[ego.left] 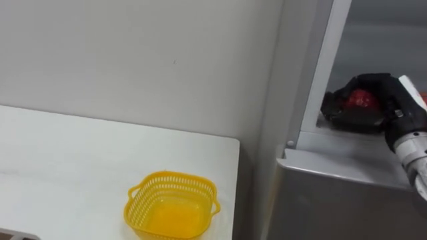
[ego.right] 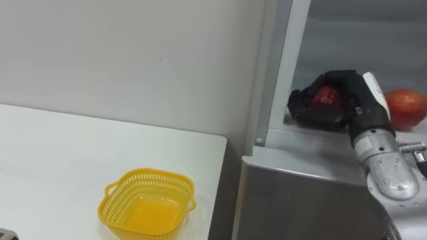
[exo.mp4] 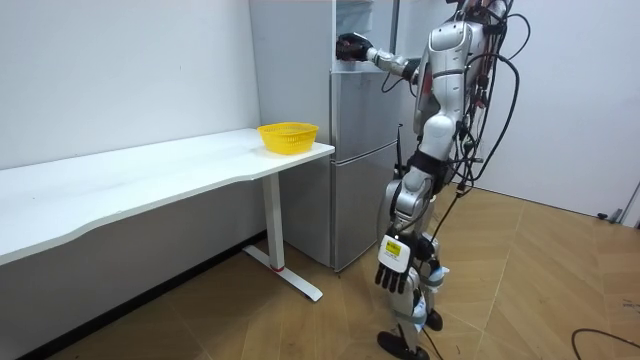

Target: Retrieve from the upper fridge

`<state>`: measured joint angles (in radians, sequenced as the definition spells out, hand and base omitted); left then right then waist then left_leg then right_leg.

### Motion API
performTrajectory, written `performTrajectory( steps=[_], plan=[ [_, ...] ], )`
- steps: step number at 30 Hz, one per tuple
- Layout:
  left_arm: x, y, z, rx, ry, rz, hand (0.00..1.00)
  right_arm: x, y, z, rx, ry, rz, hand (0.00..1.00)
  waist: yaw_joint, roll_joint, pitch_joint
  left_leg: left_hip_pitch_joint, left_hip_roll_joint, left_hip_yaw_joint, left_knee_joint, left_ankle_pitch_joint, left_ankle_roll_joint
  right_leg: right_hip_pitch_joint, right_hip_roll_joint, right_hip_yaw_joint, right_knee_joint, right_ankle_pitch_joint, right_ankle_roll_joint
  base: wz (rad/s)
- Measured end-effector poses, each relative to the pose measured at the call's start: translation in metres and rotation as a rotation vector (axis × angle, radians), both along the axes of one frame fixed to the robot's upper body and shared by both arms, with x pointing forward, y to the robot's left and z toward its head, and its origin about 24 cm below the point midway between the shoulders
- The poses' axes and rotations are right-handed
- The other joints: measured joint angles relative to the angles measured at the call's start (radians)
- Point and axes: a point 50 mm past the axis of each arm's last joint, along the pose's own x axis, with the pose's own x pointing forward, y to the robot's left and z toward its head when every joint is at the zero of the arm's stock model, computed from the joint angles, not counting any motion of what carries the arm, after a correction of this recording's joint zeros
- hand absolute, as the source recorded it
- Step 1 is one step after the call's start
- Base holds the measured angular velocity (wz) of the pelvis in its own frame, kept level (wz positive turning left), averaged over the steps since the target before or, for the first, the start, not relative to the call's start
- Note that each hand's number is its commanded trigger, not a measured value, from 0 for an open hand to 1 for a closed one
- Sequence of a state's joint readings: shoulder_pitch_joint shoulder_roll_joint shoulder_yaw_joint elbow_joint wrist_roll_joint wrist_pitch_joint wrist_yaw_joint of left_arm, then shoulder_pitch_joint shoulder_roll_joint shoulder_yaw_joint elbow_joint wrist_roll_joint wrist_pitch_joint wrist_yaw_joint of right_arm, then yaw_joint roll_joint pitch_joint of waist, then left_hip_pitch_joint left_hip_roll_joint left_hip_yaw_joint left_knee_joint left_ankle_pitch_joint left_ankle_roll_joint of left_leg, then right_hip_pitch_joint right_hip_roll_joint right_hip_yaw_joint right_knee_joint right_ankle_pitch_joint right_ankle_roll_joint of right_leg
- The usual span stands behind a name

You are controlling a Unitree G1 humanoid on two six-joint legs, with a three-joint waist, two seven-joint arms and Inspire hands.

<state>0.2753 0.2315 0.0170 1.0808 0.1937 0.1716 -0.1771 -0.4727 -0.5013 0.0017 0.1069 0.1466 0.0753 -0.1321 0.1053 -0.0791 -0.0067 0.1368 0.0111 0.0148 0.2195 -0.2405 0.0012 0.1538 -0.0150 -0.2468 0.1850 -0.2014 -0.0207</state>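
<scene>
**Retrieval from the upper fridge, grasp stage.** The right hand (ego.right: 350, 100) is shown inside the open upper compartment. Its fingers and thumb are curled closed around a small red fruit (ego.right: 326, 96), of which only a patch is seen between the dark fingers. The fruit is thus gripped, but whether it is lifted clear of the compartment floor or resting on it cannot be told.

Just beside the hand, on its right, a second, red-orange fruit (ego.right: 405, 108) is seen, apart from the fingers and untouched. Directly below the hand, the grey ledge of the fridge (ego.right: 300, 193) is crossed by the wrist, and the closed lower door is seen beneath it.

To the left of the hand and lower down, past the fridge's side, a white table (ego.right: 60, 160) is set against the wall. A yellow basket (ego.right: 148, 175) stands near the table end closest to the fridge, with nothing in it.

The left hand (exo.mp4: 394, 272) is seen in the room view hanging by the thigh, well below and apart from the right hand, its fingers loose and holding nothing.

Progress is judged as roughly midway. The reach and the grasp are done, and the withdrawal of the fruit from the compartment is left. A placement in the basket is judged likely, though the task sentence does not state it.
</scene>
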Motion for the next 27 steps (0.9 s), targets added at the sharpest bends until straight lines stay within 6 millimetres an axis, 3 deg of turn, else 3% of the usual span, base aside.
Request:
performTrajectory(
  steps=[5,18,27],
  plan=[
    [0.000,-0.005,-0.001,-0.017,-0.021,0.010,0.00,-0.020,0.018,0.003,0.045,-0.077,0.057,1.00,-0.008,0.014,0.0089,0.004,0.000,0.008,-0.001,0.000,0.000,0.001,-0.001,0.000,0.002,0.000,0.000,-0.02],
    [-0.011,-0.018,-0.006,-0.048,-0.024,0.026,0.00,-0.080,0.053,0.034,0.019,-0.444,0.112,1.00,-0.027,0.058,0.0005,0.011,0.004,0.029,-0.021,0.000,0.000,-0.004,0.002,0.023,0.001,0.000,0.000,-0.04],
    [-0.017,-0.024,-0.008,-0.076,0.004,0.031,0.00,-0.085,0.072,0.033,-0.132,-0.507,0.113,1.00,-0.019,0.038,0.0005,0.016,0.008,0.041,-0.022,0.000,0.000,-0.015,0.005,0.036,0.000,0.000,0.000,-0.04]
  ],
)
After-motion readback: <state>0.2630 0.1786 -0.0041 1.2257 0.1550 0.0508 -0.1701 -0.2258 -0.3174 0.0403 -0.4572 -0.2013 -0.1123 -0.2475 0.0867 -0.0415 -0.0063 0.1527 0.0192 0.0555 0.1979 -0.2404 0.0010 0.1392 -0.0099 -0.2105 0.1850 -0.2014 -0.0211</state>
